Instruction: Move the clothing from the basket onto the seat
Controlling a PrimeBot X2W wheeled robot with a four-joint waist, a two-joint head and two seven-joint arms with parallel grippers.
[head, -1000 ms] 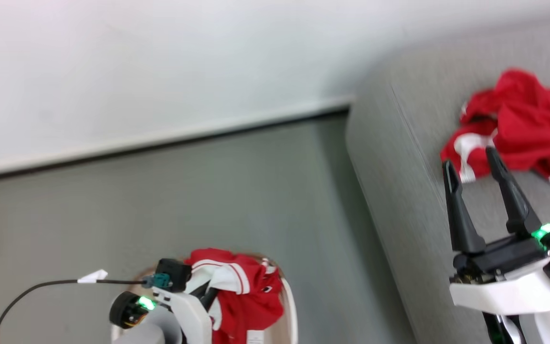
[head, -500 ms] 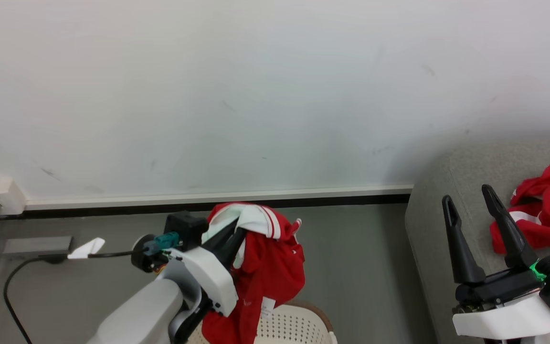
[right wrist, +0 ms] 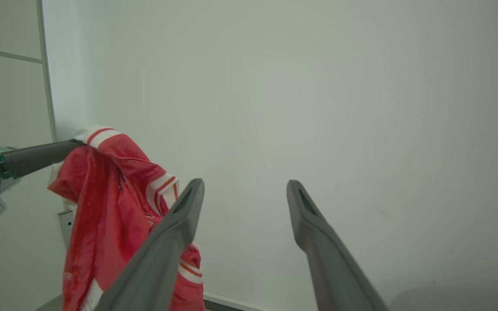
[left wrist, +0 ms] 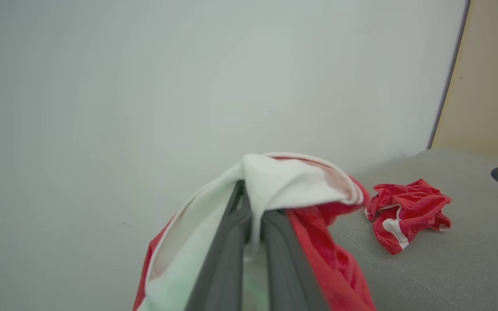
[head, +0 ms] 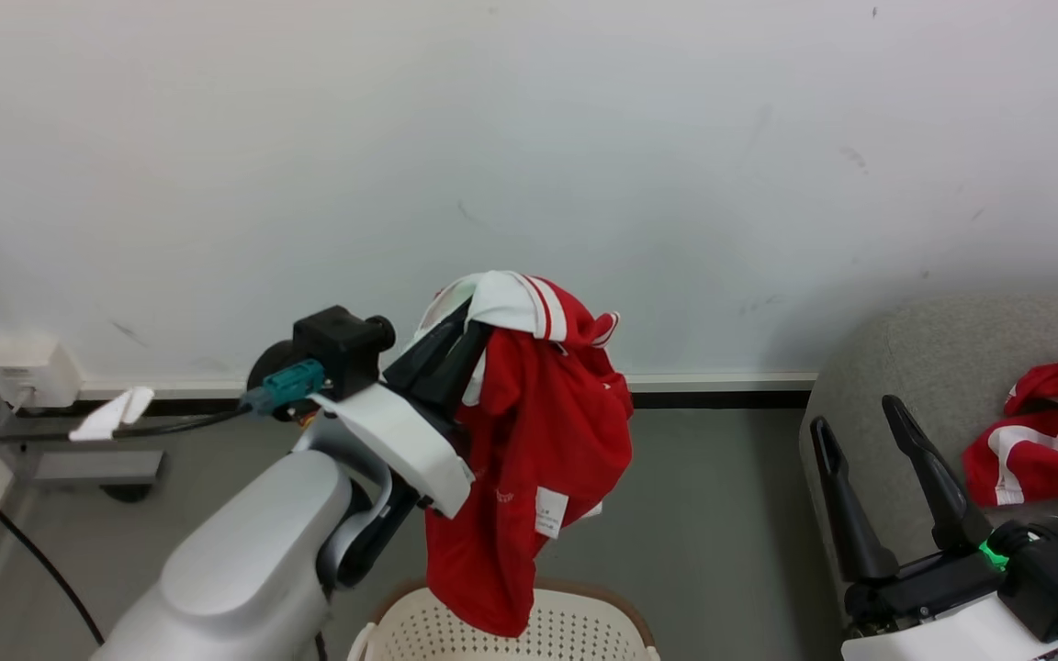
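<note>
At centre of the head view, my left jaws clamp a jersey hanging over the basket; right jaws gape empty. Second jersey lies on the seat, right edge; held one not yet delivered.

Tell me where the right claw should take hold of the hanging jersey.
Probably the loose side edge near the white label, coming in from the robot's right: the jersey hangs limp from the left claw, whose arm blocks its left side.
</note>
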